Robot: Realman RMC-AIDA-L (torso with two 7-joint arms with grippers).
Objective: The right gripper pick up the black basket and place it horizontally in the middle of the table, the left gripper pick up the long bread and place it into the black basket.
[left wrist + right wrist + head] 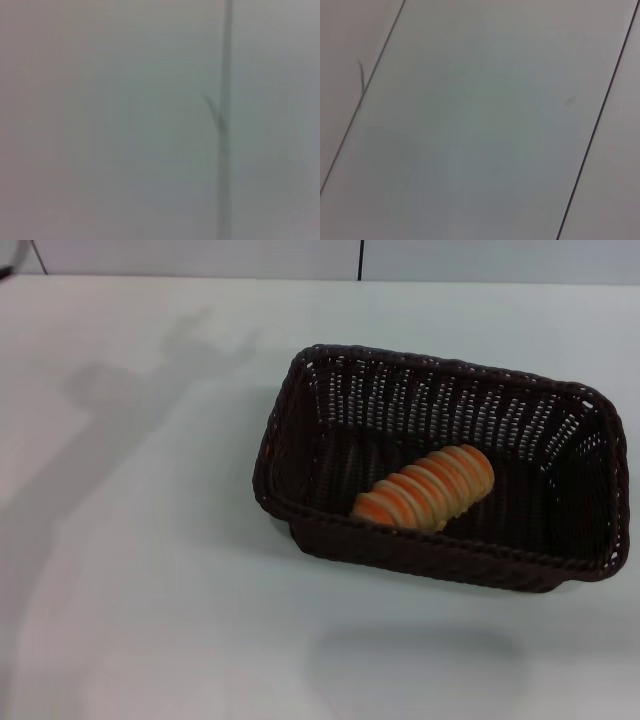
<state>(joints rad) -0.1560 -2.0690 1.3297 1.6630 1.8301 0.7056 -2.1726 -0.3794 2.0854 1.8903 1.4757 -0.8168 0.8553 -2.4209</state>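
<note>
The table [150,620] fills the lower frame. Right of centre sits the black basket [300,455], the long bread [428,488] lying inside it. Neither gripper shows, so their jaws cannot be judged. Little risk remains; a returning arm could nudge the basket.

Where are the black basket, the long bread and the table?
black basket [440,368]: head view, far braided rim.
long bread [425,488]: head view, middle of its ridged crust.
table [150,570]: head view, bare white top.

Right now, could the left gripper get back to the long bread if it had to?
Probably yes: the long bread lies uncovered in the open-topped black basket, with nothing above it. The left gripper itself is out of view, so its starting point is unknown.
</note>
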